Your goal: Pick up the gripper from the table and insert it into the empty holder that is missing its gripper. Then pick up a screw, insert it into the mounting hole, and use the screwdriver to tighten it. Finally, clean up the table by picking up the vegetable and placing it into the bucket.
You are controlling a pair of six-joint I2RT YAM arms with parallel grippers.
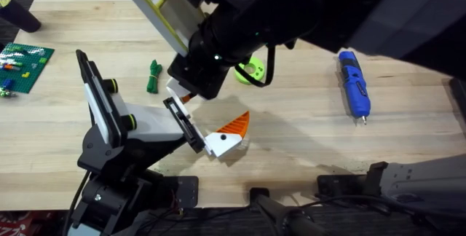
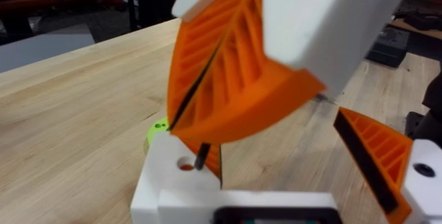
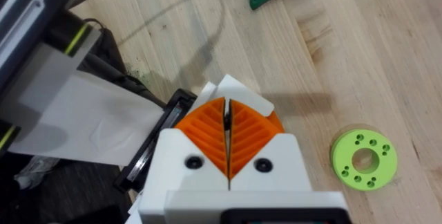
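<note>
The holder point(image 1: 109, 123), a black jointed arm on the left base, ends in a thin black plate point(image 1: 182, 123) that carries an orange finger point(image 1: 227, 138) at each end. My right gripper point(image 3: 226, 117) reaches down from above, shut on the screw, over the gripper's mounting hole. That gripper's white base and mounting hole point(image 2: 185, 163) rest against one end of the plate. My left gripper point(image 2: 290, 155) is that holder's end, with its mounted finger point(image 2: 383, 162) standing wide apart from the other one. The blue screwdriver point(image 1: 354, 83) lies far right. The green vegetable point(image 1: 153, 76) lies beyond the holder. The screw is in view, and the bucket stands at the far left.
A lime-green ring point(image 1: 251, 68) lies just past the right gripper. A green brick baseplate point(image 1: 22, 65) and the dark bucket point(image 1: 18, 14) sit at the far left. The right arm hangs large and dark over the table's middle.
</note>
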